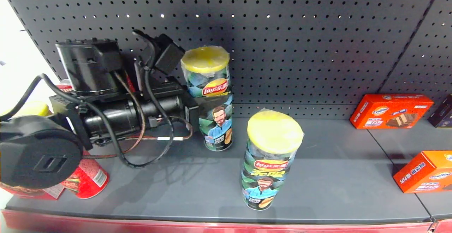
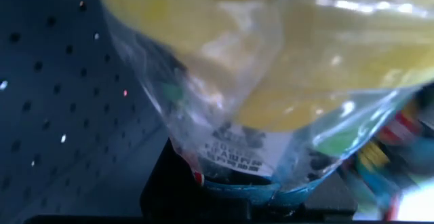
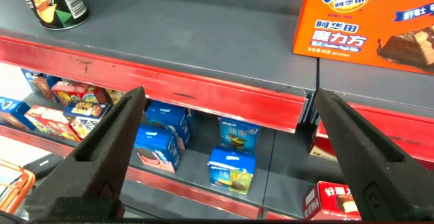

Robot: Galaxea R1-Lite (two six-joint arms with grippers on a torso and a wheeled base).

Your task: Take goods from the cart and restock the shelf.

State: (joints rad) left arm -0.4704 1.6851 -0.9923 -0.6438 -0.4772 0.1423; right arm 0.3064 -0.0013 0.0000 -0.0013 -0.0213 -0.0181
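Two tall chip cans with yellow lids are before me: the front one stands on the grey shelf, and my left gripper holds the rear one above it. The rear chip can is upright near the pegboard, and my left gripper is shut on its middle from the left side. In the left wrist view that can's yellow lid and clear wrap sit very close to the camera. The front chip can stands free, nearer the shelf edge. My right gripper is open and holds nothing, level with the red shelf lip; a chip can's base shows beyond it.
Red snack cans stand at the shelf's left end under my left arm. Orange boxes sit on the right; one is near my right gripper. Blue and red boxes stand on the lower shelf. The pegboard closes the back.
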